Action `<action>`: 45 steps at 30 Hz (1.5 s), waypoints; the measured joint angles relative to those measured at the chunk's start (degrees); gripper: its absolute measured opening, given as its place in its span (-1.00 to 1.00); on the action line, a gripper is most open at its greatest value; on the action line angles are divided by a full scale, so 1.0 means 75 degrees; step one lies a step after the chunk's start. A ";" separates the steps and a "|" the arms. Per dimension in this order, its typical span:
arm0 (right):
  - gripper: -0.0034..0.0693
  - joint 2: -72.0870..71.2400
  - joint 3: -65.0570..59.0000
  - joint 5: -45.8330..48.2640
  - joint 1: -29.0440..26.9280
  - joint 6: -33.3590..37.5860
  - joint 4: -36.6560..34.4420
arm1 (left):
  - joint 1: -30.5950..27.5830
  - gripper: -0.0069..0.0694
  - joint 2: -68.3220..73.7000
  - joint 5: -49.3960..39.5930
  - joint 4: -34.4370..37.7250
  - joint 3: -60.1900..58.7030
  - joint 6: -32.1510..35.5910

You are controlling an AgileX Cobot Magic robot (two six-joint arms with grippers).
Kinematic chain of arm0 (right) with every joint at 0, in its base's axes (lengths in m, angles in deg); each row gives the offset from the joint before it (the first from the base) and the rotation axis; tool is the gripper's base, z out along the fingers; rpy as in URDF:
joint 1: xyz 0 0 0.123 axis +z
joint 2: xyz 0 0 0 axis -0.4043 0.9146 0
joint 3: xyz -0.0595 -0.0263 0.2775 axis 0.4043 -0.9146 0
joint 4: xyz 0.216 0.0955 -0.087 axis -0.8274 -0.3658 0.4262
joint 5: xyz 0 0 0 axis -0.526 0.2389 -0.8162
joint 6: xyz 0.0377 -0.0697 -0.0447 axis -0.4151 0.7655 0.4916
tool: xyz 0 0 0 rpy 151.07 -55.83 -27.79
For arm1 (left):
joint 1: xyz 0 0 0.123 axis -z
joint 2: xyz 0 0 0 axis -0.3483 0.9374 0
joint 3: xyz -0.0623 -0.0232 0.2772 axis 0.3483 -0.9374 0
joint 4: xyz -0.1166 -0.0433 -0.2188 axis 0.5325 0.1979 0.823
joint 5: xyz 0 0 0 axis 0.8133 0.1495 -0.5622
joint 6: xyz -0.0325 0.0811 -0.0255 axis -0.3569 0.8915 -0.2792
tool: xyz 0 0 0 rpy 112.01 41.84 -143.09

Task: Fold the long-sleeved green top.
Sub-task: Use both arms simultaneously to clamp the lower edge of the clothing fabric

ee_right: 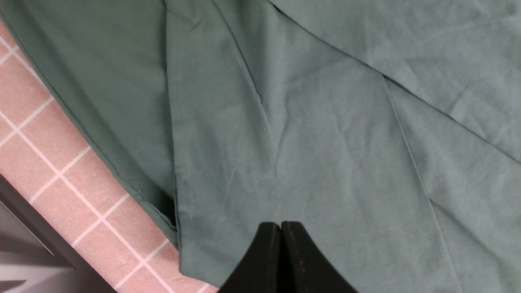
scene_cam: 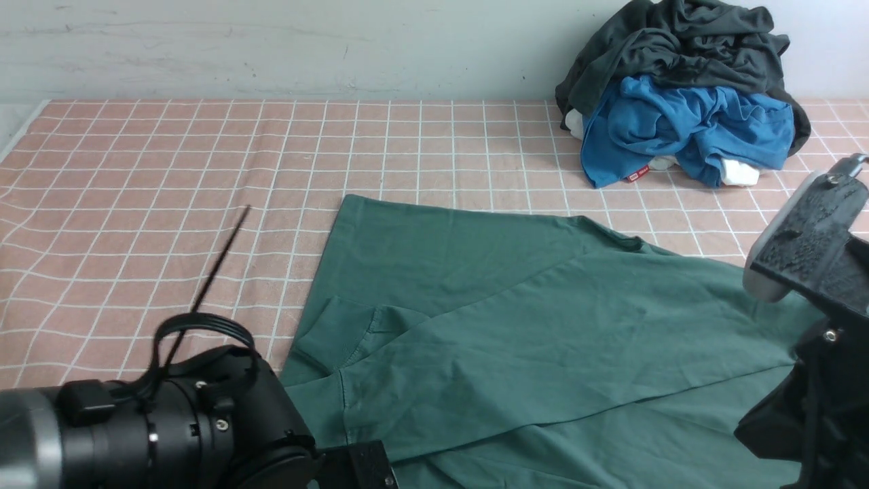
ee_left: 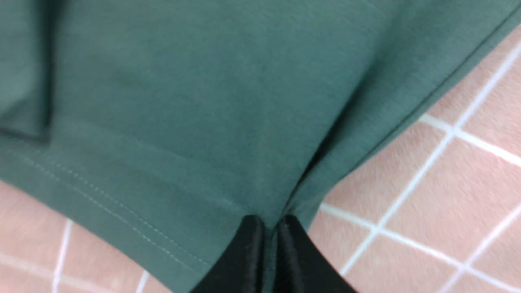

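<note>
The green long-sleeved top (scene_cam: 516,326) lies spread on the pink checked tablecloth (scene_cam: 170,170), with a cuffed sleeve (scene_cam: 339,326) folded across its body; its logo is hidden. My left gripper (ee_left: 271,228) is shut on the stitched hem of the top (ee_left: 183,122), with green fabric pinched between the fingers. In the front view the left arm (scene_cam: 170,421) shows, at the bottom left by the top's corner. My right gripper (ee_right: 281,228) is shut, with the jaws together and no cloth seen between them, over the top (ee_right: 325,142) near its edge. The right arm (scene_cam: 815,272) stands at the right edge.
A pile of clothes sits at the back right: a bright blue garment (scene_cam: 686,129) under a dark charcoal-grey one (scene_cam: 679,47). A thin black cable (scene_cam: 217,265) rises from the left arm. The table's edge (ee_right: 40,228) shows in the right wrist view.
</note>
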 joint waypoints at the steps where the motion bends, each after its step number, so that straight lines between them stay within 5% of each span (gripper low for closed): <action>1: -0.94 0.0000 -0.0023 0.0000 0.0000 0.0144 0.0000 | -0.0018 -0.78 -0.0133 -0.0119 0.0024 0.0000 -0.0008; 5: -0.82 0.0000 -0.0520 -0.0026 0.0000 0.0754 0.0000 | -0.0277 -0.77 -0.0385 -0.0620 0.0233 0.0000 0.0009; 9: -0.50 0.0000 -0.1359 -0.0062 0.0000 0.1120 0.0114 | -0.0553 -0.77 -0.0395 -0.0846 0.0307 0.0000 0.0176; 11: -0.14 0.0000 -0.2158 -0.0159 0.0000 0.1285 0.0398 | -0.0668 -0.77 -0.0395 -0.0855 0.0328 0.0000 0.0276; 16: 0.41 0.0000 -0.3247 -0.0869 0.0000 0.1346 0.1213 | -0.0715 -0.77 -0.0395 -0.0837 0.0336 0.0000 0.0284; 21: 0.58 0.0000 -0.4363 -0.2001 0.0000 0.1580 0.1994 | -0.0723 -0.77 -0.0395 -0.0692 0.0338 0.0000 0.0284; 31: 0.37 -0.0043 -0.5196 -0.3185 0.0000 0.1666 0.3273 | -0.0723 -0.77 -0.0395 -0.0686 0.0338 0.0000 0.0284; 40: -0.29 0.0279 -0.5215 -0.3643 0.0000 0.1658 0.3311 | -0.0723 -0.77 -0.0395 -0.0574 0.0338 0.0000 0.0284; 45: -0.85 0.0545 -0.4548 -0.3176 0.0000 0.1682 0.3303 | -0.0723 -0.77 -0.0401 -0.0565 0.0326 0.0010 0.0284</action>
